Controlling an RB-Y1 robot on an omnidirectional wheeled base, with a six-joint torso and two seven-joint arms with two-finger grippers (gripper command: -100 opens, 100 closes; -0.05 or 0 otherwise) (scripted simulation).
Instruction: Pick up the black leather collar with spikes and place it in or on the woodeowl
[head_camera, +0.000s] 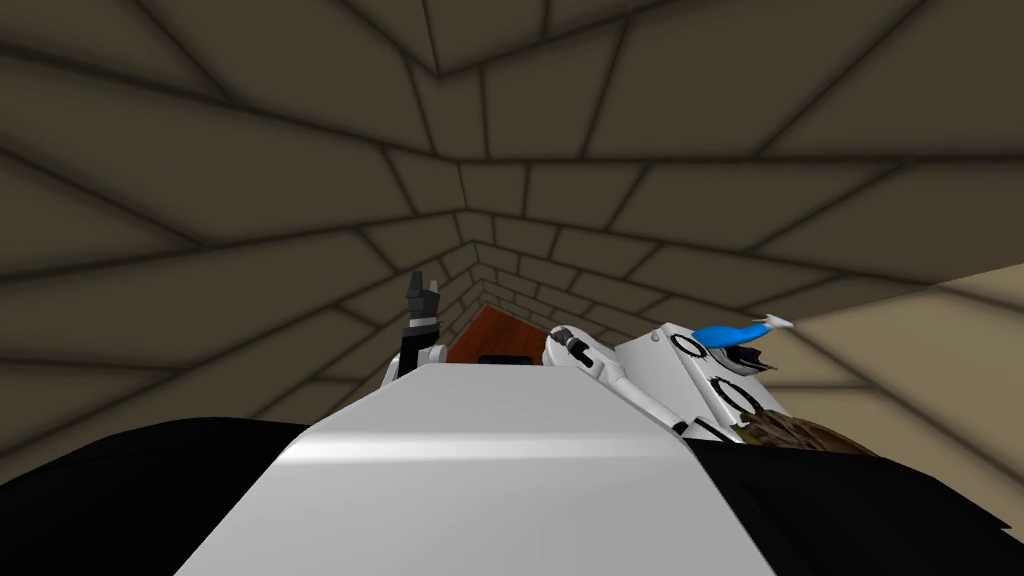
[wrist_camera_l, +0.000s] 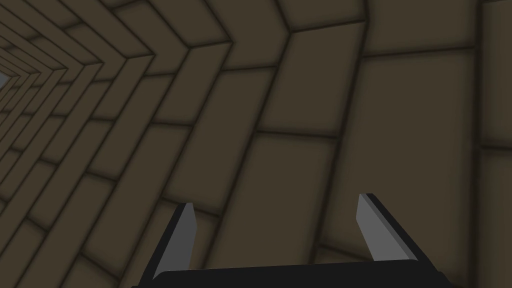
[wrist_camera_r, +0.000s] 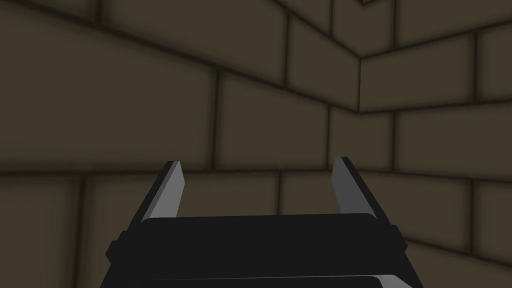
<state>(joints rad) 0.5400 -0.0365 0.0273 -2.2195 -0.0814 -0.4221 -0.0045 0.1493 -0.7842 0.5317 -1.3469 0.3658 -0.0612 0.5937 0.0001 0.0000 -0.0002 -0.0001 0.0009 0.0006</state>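
Observation:
My left gripper is raised to the left of my chest, in front of the brick wall. In the left wrist view its fingers stand open with nothing between them. My right arm reaches forward just right of centre, and its gripper shows as a small dark end. That gripper is open and empty in its own wrist view. A small dark thing lies under a blue object on a white block at the right; I cannot tell if it is the collar. Beside the block sits a brown rough-textured thing.
A red-brown flat surface shows just beyond my chest, between the arms. The white block with black rings on it stands close at my right. Dark brick walls close in ahead and on both sides.

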